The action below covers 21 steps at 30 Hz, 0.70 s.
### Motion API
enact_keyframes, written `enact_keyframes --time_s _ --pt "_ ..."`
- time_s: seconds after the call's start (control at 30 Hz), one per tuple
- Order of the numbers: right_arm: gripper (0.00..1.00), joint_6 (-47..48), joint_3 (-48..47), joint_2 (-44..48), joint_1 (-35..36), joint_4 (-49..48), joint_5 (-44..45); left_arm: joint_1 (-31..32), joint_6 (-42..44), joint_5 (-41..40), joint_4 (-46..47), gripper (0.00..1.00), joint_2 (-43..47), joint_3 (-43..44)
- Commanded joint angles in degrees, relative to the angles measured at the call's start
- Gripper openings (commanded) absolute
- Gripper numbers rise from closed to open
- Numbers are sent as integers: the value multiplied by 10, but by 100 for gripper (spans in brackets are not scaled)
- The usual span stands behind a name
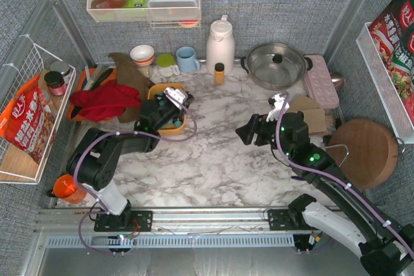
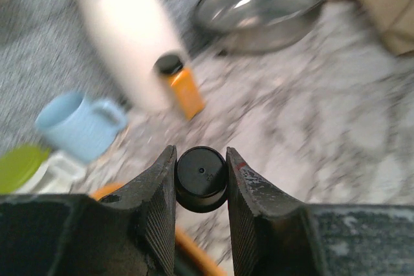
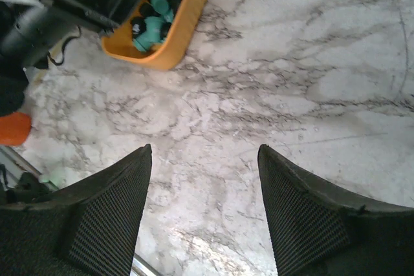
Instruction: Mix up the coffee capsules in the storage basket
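Left gripper [image 2: 200, 154]: pinching black capsule [image 2: 201, 179] across its sides | likely light, rigid, slick, tapered; grip best mid-wall | basket [image 3: 186, 22] just beneath | right gripper [image 3: 205, 154]: spread, empty, basket ahead-left

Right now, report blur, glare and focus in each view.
Left wrist: black capsule sharp, white jug and blue mug behind it smeared by blur. Right wrist: marble table crisp, with a pale sheen near the bottom edge. Top external: evenly lit and sharp, steel pot glinting.
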State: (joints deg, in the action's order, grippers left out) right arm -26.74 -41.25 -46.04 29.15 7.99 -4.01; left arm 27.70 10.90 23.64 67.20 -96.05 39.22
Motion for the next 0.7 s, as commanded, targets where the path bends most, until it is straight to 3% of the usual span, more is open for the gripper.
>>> enact_keyframes --time_s 0.0,0.2,0.37,0.43,0.5,0.67 --pt "70 34 -6 -10 -1 30 27 -32 14 -92 -84 29 -30 20" --pt "71 50 -20 -37 -1 98 100 -44 -44 -217 -144 46 -46 44" --pt "74 51 3 -51 -3 118 238 -45 -120 -325 -193 83 -47 60" --pt "74 51 24 -49 -8 105 286 -45 -144 -357 -183 92 -40 52" --pt "78 50 43 -46 -12 91 324 -45 -154 -374 -168 98 -31 42" --pt "85 83 105 -49 -20 13 422 -45 -169 -413 -146 99 -6 28"
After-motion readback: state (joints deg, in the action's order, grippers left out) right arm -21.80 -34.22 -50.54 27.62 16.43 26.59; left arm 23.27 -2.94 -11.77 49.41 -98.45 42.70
